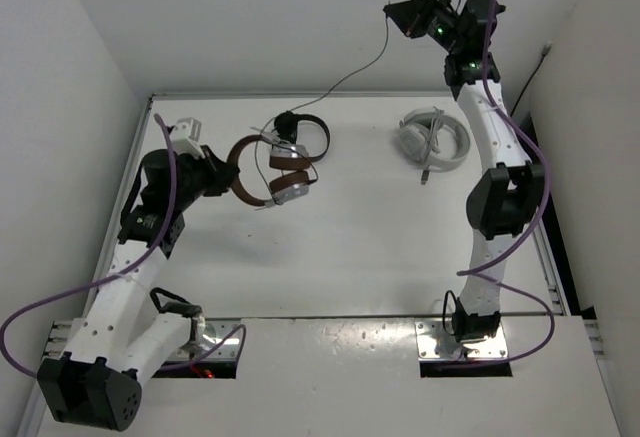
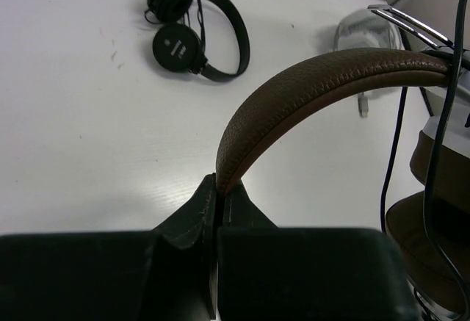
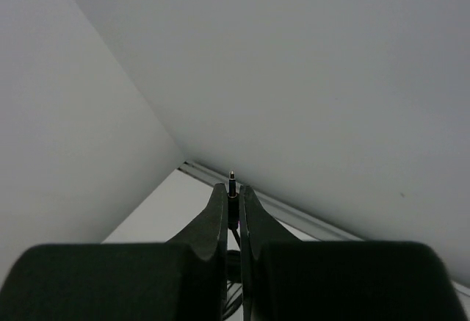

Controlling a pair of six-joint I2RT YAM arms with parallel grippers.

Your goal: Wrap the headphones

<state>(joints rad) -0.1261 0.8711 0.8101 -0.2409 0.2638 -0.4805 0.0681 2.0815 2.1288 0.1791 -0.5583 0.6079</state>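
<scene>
From where I stand, the left gripper (image 2: 218,191) is clamped tight on the brown, leather-grained headband (image 2: 308,78) of the headphones (image 1: 268,172). They are over the counter (image 1: 350,247) toward 10 o'clock, with the silver-and-brown earcups (image 1: 288,187) facing 3 o'clock. The thin black cable (image 1: 350,75) climbs toward 1 o'clock, where the raised right gripper (image 3: 232,197) pinches its plug (image 3: 232,181), metal tip poking out. Just beyond lie black headphones (image 1: 303,129), and white headphones (image 1: 433,140) lie at 2 o'clock.

A flat white table (image 1: 350,257) has plain white walls (image 1: 250,17) close behind it and on both sides. A thin grey rail (image 1: 230,96) runs along its back edge, and soft light shines on the top.
</scene>
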